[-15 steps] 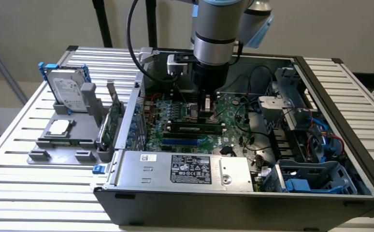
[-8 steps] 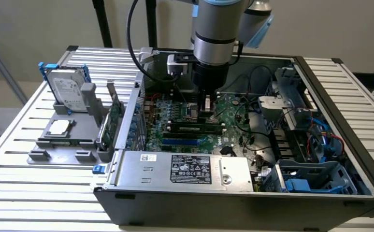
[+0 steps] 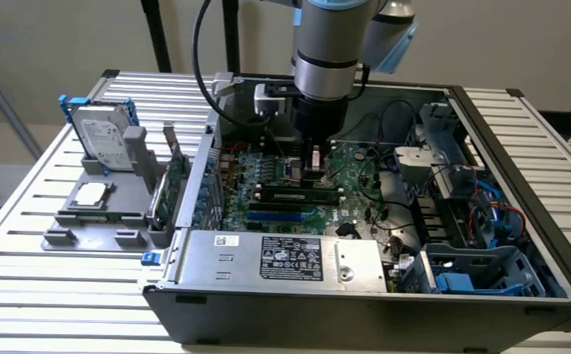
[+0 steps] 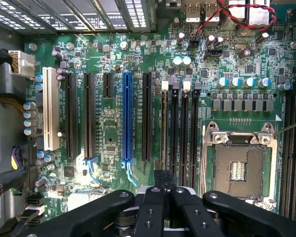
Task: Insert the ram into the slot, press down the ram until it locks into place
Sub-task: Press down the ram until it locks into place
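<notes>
Now we see the gripper [image 3: 317, 171] low over the board [image 4: 113, 64], its jaws closed but not holding the ram [image 4: 166, 180], which stands edge-on in a black slot [image 4: 173, 128] right of the blue slot [image 4: 127, 116].

Green ram [image 3: 300, 195], black slot [image 4: 174, 128], blue slot [image 4: 127, 118].

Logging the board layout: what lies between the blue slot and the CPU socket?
In the wrist view: one long black slot, then four narrow parallel memory slots, between the blue slot and the CPU socket.
</notes>
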`<state>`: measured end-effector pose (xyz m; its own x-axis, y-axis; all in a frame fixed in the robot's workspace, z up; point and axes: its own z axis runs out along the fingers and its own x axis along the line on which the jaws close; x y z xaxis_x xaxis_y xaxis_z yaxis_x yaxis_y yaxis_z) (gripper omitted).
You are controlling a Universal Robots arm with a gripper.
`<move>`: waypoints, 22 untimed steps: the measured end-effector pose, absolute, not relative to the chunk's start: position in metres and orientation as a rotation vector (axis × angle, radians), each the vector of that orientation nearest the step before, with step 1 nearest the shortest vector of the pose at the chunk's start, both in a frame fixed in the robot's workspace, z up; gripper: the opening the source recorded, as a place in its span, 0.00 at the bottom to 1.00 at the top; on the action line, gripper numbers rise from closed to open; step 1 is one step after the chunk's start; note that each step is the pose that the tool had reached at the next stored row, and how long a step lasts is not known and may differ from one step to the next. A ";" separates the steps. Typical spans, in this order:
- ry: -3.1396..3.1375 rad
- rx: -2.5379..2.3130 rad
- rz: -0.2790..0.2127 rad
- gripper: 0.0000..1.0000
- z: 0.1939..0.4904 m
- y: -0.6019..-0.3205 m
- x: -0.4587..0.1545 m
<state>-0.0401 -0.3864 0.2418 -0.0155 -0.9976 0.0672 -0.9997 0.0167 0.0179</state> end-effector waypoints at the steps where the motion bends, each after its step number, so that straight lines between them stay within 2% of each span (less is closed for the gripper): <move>1: -2.196 2.161 0.053 0.11 0.241 -0.386 -0.041; 22: -2.195 2.160 0.054 0.11 0.233 -0.382 -0.042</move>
<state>-0.0416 -0.3816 0.2328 -0.0154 -0.9976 0.0680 -0.9997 0.0167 0.0181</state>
